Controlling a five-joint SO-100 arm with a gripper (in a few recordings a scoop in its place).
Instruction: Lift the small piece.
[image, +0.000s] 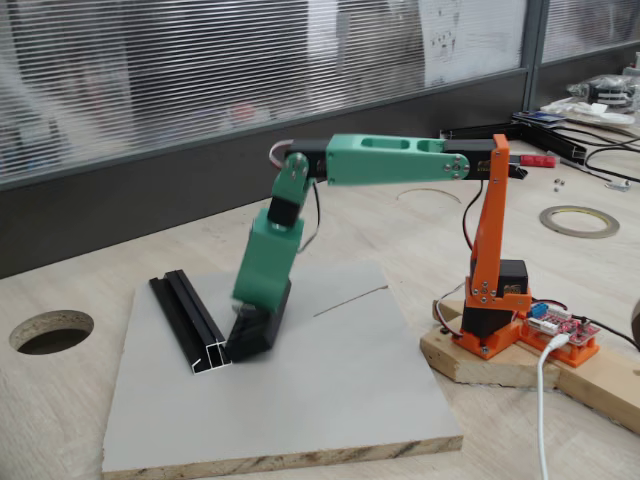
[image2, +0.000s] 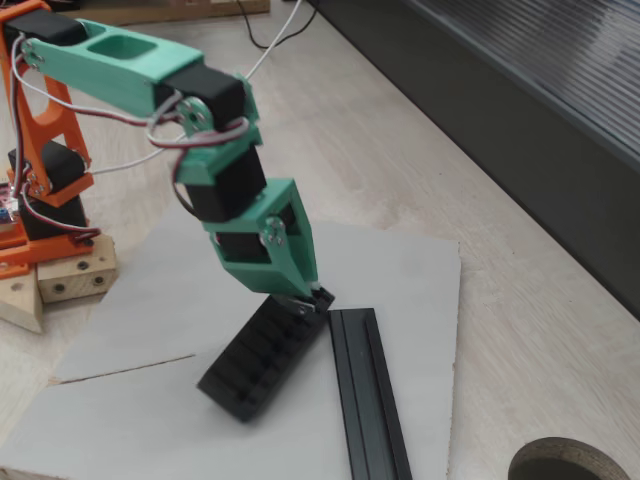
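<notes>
The end effector (image2: 312, 300) is down at the ridged block's (image2: 265, 355) end beside the rail (image2: 370, 395) mid-board; its grip and the small piece can't be made out, so lifting likely remains.

Even, soft daylight fills both fixed views, with no harsh glare on the pale wooden desk (image: 330, 215). Shadows under the green and orange plastic arm (image: 400, 160) fall faint and diffuse across the grey flat board (image2: 400, 270). The arm's lower green segment smears with motion blur in one fixed view; the other stays sharp, mildly grainy throughout.
</notes>
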